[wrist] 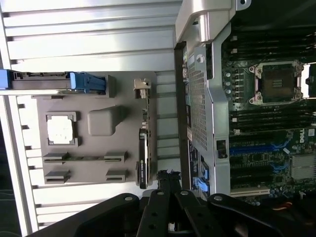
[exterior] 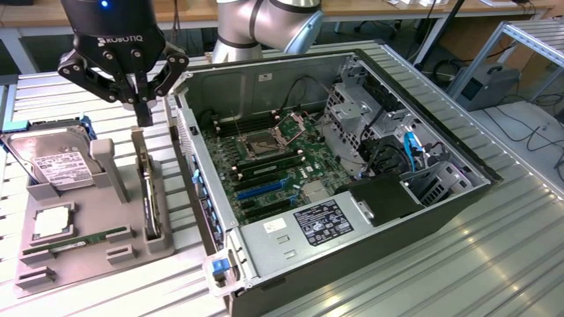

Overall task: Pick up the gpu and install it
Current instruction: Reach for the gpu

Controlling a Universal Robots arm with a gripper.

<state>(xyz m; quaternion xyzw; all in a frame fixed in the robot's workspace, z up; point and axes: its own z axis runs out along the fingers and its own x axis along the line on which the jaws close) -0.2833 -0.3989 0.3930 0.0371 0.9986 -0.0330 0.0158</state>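
Note:
The gpu (exterior: pixel 150 193) stands on its long edge in a slot of the grey holder tray (exterior: pixel 95 210), beside the open computer case (exterior: pixel 414 218). In the wrist view the gpu (wrist: pixel 144 148) appears as a narrow dark strip with its silver bracket at one end. My gripper (exterior: pixel 142 117) hangs just above the gpu's far end, fingers shut together with nothing between them. Its black fingers (wrist: pixel 163 183) reach in at the edge of the wrist view. Inside the case lies the green motherboard (exterior: pixel 275 165) with blue expansion slots (exterior: pixel 263 189).
On the tray sit a silver hard drive (exterior: pixel 55 162) in blue rails, a CPU (exterior: pixel 53 221) and a RAM stick (exterior: pixel 78 242). The case's rear wall (exterior: pixel 198 178) stands close beside the gpu. A drive cage (exterior: pixel 357 115) fills the case's right, and a silver power supply lies along its near side.

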